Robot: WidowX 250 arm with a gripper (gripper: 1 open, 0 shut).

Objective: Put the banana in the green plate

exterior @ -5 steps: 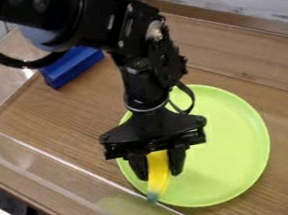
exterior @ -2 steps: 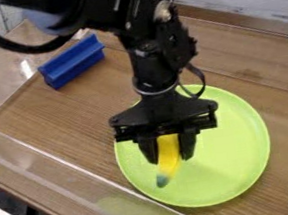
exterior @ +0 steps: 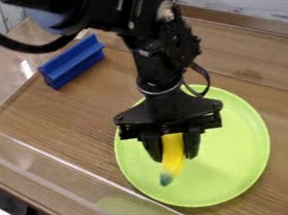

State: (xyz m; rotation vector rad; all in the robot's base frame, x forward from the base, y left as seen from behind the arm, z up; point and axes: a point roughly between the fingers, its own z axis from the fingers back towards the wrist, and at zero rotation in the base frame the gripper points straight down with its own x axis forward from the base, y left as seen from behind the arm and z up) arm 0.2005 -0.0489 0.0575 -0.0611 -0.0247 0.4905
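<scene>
The banana (exterior: 173, 157), small and yellow with a dark tip pointing toward the front, sits between the black fingers of my gripper (exterior: 173, 146), which is shut on it. Its upper end is hidden by the jaws. Gripper and banana are over the middle-left of the green plate (exterior: 237, 142), a large round lime-green plate on the wooden table. I cannot tell whether the banana's tip touches the plate surface or hangs just above it.
A blue rectangular block (exterior: 72, 61) lies at the back left of the table. A clear plastic wall (exterior: 33, 155) runs along the front left edge. The black arm (exterior: 120, 17) reaches in from the top left.
The gripper carried the banana to the right and farther onto the plate; a second ago its tip hung at the plate's front-left rim. Little has moved in the last half second.
</scene>
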